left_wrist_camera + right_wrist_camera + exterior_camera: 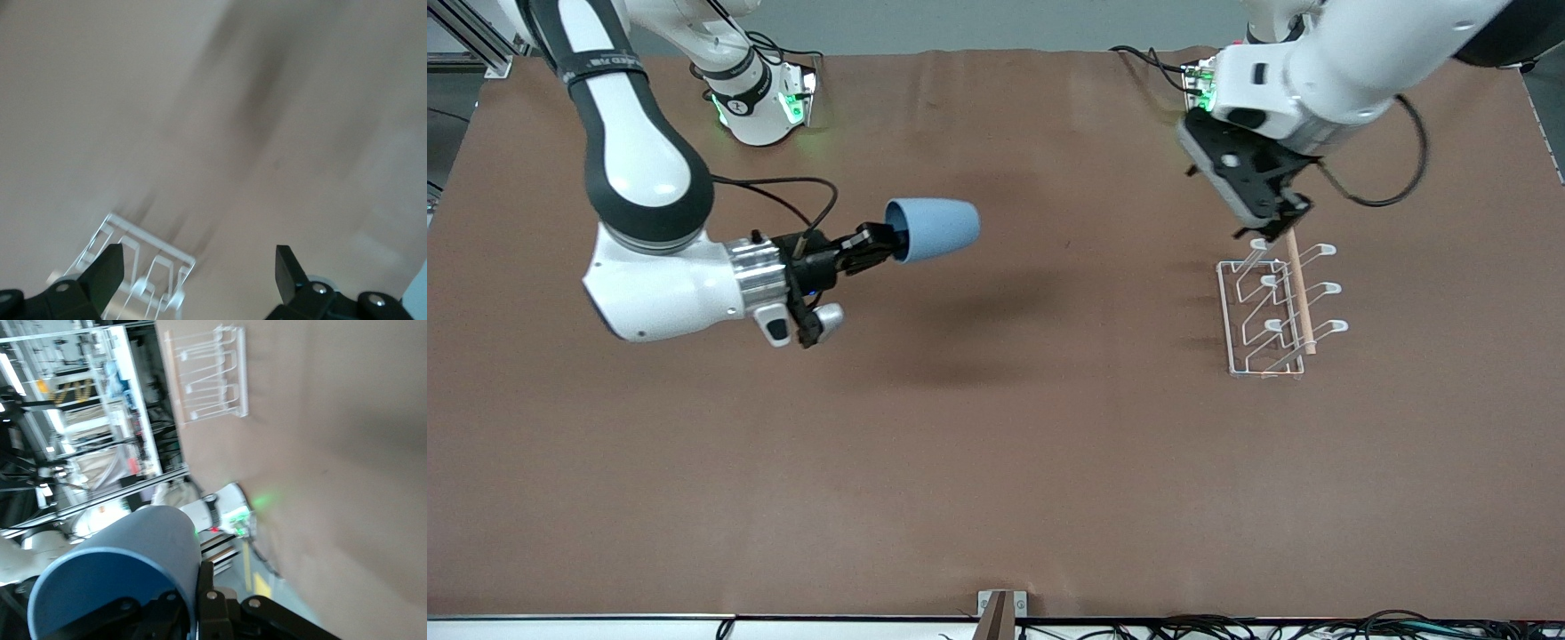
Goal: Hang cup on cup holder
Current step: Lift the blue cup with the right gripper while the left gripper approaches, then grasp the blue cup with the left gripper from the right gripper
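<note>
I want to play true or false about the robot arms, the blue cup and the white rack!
1. The right gripper holds the cup up in the air. True.
2. The cup already hangs on the cup holder. False: it is over bare table, apart from the rack.
3. The left gripper is shut on the wooden dowel. False: it is open, right above the rack's end.
4. The cup is tipped sideways. True.
5. The cup holder stands toward the left arm's end of the table. True.

A brown-covered table (996, 427) carried the scene. Directly on it stood only the white wire cup holder (1272, 311), its light wooden dowel (1299, 293) on top, toward the left arm's end.
</note>
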